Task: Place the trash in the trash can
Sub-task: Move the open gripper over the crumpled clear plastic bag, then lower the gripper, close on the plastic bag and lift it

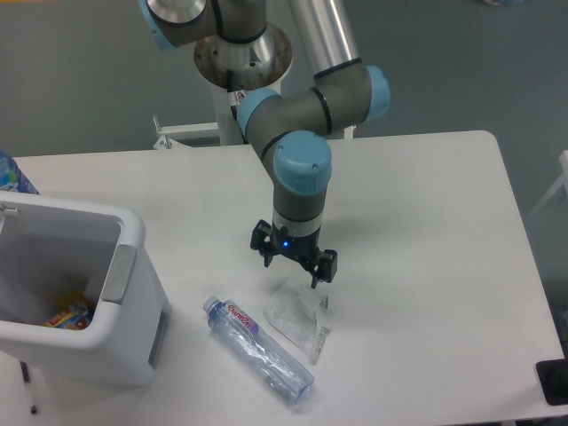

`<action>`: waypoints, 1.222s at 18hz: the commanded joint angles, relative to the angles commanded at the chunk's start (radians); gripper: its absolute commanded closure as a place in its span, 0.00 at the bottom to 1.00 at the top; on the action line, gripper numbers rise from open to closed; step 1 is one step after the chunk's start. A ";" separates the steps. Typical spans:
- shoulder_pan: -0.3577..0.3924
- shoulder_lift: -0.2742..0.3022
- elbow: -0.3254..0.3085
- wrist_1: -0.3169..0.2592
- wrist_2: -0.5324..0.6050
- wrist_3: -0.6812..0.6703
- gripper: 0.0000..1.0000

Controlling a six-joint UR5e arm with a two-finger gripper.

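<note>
White table [426, 204] — gripper [293, 264] spread, empty, hovering just above wrapper [298, 318]; bottle [257, 348] lower-left.

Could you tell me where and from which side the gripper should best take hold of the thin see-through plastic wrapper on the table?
Probably from straight above, at the raised crumpled fold near the middle of the thin whitish see-through plastic wrapper. It lies mostly flat on the white table, so its edges offer little. The gripper already hovers just above it, jaws open.
</note>
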 joint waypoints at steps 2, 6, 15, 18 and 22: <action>-0.003 -0.009 0.005 0.002 0.013 -0.029 0.03; -0.005 -0.014 0.014 0.002 0.013 -0.069 0.54; 0.000 -0.005 0.035 0.000 0.005 -0.086 0.94; 0.009 0.000 0.037 0.000 -0.001 -0.085 0.94; 0.041 0.023 0.035 -0.002 -0.078 -0.080 0.94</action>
